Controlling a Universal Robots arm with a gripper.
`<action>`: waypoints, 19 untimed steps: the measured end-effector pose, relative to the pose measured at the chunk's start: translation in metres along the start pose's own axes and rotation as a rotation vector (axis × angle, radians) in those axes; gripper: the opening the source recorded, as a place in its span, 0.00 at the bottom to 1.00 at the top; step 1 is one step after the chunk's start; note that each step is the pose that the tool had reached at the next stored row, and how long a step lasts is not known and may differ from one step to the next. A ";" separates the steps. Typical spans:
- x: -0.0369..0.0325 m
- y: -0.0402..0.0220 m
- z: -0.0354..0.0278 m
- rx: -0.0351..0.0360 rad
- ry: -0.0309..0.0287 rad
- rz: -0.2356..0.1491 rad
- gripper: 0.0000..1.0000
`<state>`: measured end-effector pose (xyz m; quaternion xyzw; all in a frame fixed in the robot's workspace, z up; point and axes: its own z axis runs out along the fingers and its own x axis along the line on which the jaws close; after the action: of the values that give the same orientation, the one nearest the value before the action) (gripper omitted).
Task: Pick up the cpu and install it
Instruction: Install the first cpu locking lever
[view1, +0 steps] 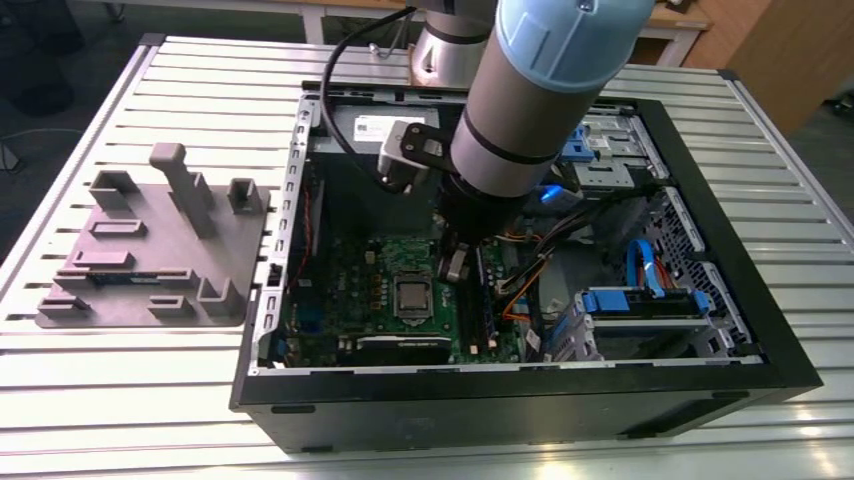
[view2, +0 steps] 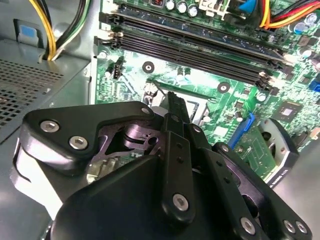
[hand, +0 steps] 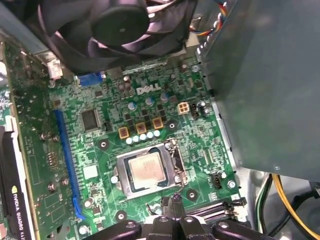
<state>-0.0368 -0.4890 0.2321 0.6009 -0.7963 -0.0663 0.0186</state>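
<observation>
An open computer case (view1: 747, 370) lies on its side on a slatted metal tabletop (view1: 107, 400), with a robot arm (view1: 534, 90) reaching down into it. The arm's black claw (hand: 176, 202) hangs just above the green motherboard (view1: 354, 290), beside the long dark memory slots (view2: 200, 50) that run across the board.

The cpu (hand: 146, 169) is seated flat in its square socket on the motherboard, its silver top facing up and a metal frame around it. In the first wrist view it lies just ahead of the claw's tips, close to them but not touching. In the exterior view the cpu (view1: 412, 297) sits on the board just beside the lower end of the arm.

The claw's two fingers (view2: 178, 107) are drawn together at the tips with no gap showing, and nothing is held between them.

A black cooling fan (hand: 115, 25) stands beyond the socket from the claw. A grey moulded holder (view1: 154, 250) rests on the tabletop outside the case, well apart from the claw.
</observation>
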 end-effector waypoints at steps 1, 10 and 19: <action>0.0006 0.0002 0.0000 0.0023 -0.0001 -0.004 0.10; 0.0062 0.0006 0.0005 0.0188 0.0044 -0.075 0.10; 0.0099 0.0001 0.0027 0.0262 0.0099 -0.122 0.10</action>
<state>-0.0398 -0.4982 0.2289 0.6487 -0.7591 -0.0539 0.0106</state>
